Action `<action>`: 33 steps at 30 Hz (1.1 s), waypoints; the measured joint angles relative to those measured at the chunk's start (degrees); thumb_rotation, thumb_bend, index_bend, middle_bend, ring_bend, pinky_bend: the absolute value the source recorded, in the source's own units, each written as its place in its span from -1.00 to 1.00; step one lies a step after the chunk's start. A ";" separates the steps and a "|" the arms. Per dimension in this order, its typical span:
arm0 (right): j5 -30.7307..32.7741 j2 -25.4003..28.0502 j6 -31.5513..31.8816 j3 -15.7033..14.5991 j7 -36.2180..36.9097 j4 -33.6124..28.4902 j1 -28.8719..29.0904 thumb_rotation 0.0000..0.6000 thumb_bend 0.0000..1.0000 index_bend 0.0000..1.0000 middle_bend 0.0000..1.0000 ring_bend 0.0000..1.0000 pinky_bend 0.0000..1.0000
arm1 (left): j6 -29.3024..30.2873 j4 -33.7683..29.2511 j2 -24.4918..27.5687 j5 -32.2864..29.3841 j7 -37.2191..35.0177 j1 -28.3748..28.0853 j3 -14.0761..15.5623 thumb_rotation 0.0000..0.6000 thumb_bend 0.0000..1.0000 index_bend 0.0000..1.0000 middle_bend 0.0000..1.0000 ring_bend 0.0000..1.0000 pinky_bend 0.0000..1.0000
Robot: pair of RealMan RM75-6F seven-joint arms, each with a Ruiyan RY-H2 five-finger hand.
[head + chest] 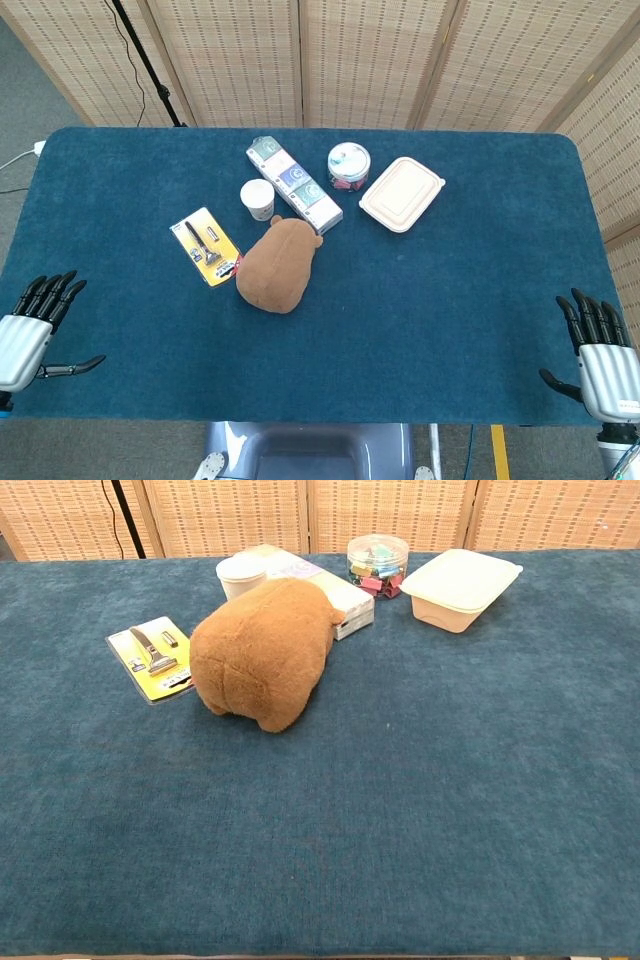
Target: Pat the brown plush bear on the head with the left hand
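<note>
**Bear waits mid-table, left hand not yet near**

Bear (276, 271) lies near the middle of the table (450, 300), its head end pointing toward the far edge and its back toward the robot, so the head is the farther part to reach.

At the near left corner, the left hand (28, 335) hovers by the table's edge, fingers spread and holding nothing; it is well apart from the bear, so the pat looks not yet begun and a long reach inward seems needed. Next comes a yellow card with a tool (204, 246), lying just beside the bear on its left. Behind it stands a white cup (257, 199), then a long box (294, 183) set at a slant, whose near end is close to the bear's head. Further right sit a round clear tub (348, 165) and a lidded cream container (401, 193). At the near right corner the right hand (600, 355) hovers inside the edge, fingers apart, empty, likely parked since the task does not need it.
</note>
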 measured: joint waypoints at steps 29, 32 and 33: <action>3.89 -0.08 -2.23 1.08 0.80 0.93 0.73 1.00 -1.00 -1.00 -1.00 -1.00 -1.00 | -23.59 1.39 -22.34 -6.94 17.44 -29.05 -13.20 -0.92 -1.00 -1.00 -1.00 -1.00 -1.00; 4.14 -0.04 -2.35 1.21 1.17 1.08 0.79 1.00 -1.00 -1.00 -1.00 -1.00 -1.00 | -23.82 5.11 -25.74 -6.99 17.71 -31.21 -13.73 -0.96 -1.00 -1.00 -1.00 -1.00 -1.00; 4.19 -0.02 -2.35 1.24 1.24 1.10 0.80 1.00 -1.00 -1.00 -1.00 -1.00 -1.00 | -23.79 6.25 -26.70 -6.92 17.63 -31.79 -13.84 -0.97 -1.00 -1.00 -1.00 -1.00 -1.00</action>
